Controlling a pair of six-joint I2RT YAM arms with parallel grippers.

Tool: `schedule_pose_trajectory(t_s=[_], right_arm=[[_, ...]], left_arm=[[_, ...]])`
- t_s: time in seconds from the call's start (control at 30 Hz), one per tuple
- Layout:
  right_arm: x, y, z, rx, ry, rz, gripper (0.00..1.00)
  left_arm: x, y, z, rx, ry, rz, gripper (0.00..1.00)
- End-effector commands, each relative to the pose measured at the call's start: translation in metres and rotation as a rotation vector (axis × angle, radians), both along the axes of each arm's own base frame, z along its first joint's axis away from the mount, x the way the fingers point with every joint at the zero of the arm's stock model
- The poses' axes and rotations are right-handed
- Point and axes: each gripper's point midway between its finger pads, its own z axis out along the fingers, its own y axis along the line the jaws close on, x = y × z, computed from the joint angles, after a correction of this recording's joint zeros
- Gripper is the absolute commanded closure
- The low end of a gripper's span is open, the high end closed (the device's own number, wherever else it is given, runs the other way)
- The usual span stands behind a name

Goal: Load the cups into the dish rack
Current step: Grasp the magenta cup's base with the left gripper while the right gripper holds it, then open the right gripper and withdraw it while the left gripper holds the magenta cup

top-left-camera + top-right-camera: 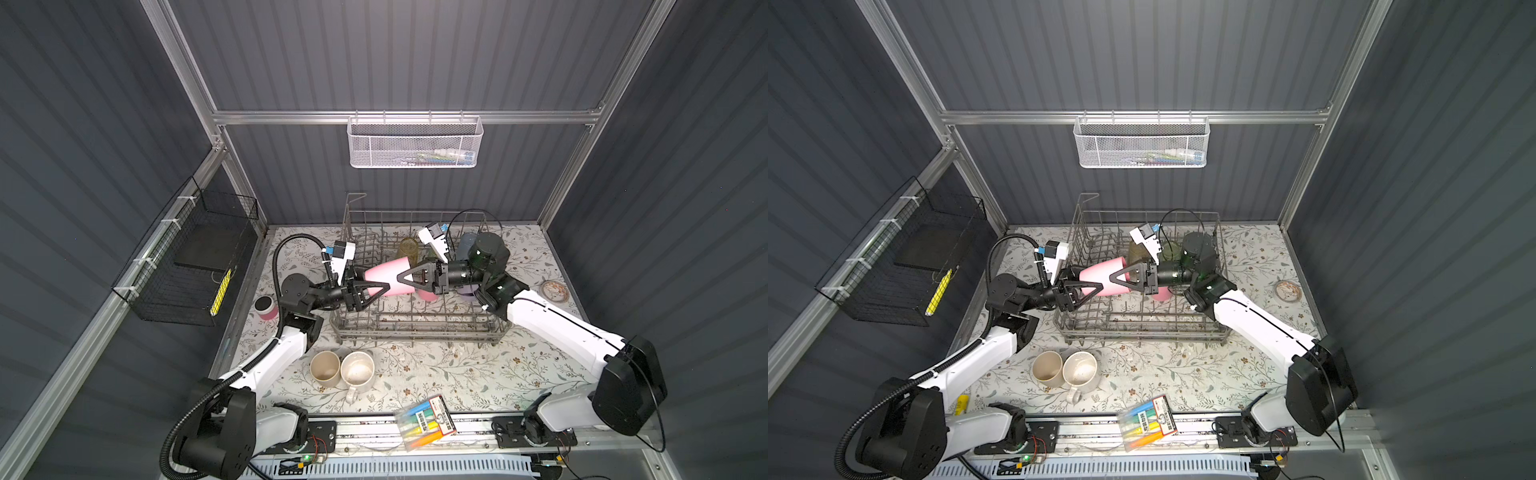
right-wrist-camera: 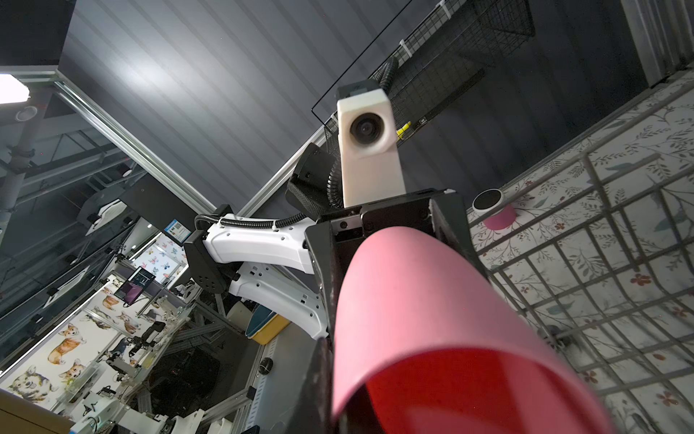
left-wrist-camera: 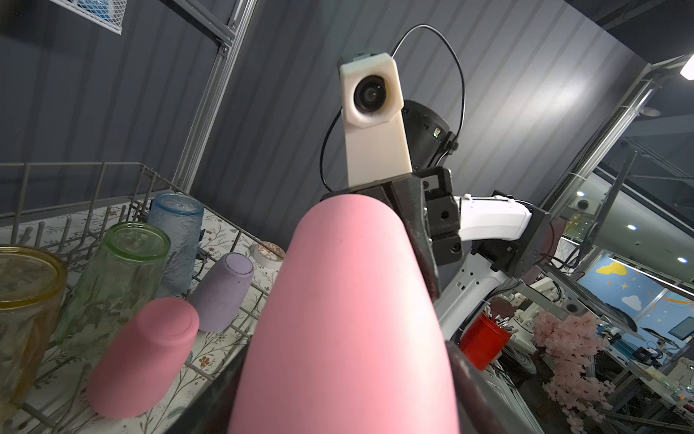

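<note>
Lying at the lower centre edge in both top views, a clear pen pack holds coloured pens. Its white label carries red and black print too small to read. Just above it on the floral bench a beige cup and a speckled mug stand touching, mouths up and empty.

Beyond them sits the rack. Above its middle a pink cup hangs on its side between both arms. The right claw is pinched narrow on the rim at the cup's open end. The left claw straddles the base end with a finger on each side, and I cannot tell whether they press.

The left wrist view shows a second pink cup, a lilac cup, a green glass and a blue tumbler in the rack, bases up, the first two leaning. An amber glass stands near the rack's far side.

At the bench's left edge is a pink pot with a black top. On the left wall a black basket holds a dark slab and a yellow strip with unreadable marks. At upper centre a white basket holds coloured tubes, labels unreadable.
</note>
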Motion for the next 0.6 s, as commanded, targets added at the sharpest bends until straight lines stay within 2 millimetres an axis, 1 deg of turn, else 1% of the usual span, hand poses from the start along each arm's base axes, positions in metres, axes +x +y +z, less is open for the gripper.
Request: schedule_pose_trajectory(t_s=[0.0,0.17,0.27,0.43,0.47,0.57], right_arm=[[0.0,-0.001,0.005,0.011,-0.016,-0.011,0.86],[-0.002,-0.01,0.008,-0.007,-0.043,-0.046,0.71],[-0.002,-0.018,0.009,-0.02,-0.062,-0.082,0.63],[0.003,-0.037,0.008,-0.051,-0.081,-0.173,0.58],[0.007,-0.043,0.007,-0.065,-0.083,-0.211,0.57],[0.021,-0.065,0.002,-0.112,-0.088,-0.348,0.56]], left_arm=[[-0.014,0.001,0.02,-0.024,-0.096,-0.021,0.45],[-0.015,0.002,0.022,-0.028,-0.099,-0.018,0.45],[-0.015,0.002,0.023,-0.029,-0.1,-0.016,0.45],[-0.012,0.002,0.023,-0.027,-0.088,-0.003,0.45],[-0.009,0.001,0.023,-0.021,-0.083,0.008,0.45],[0.005,0.001,0.015,0.034,-0.048,0.079,0.46]])
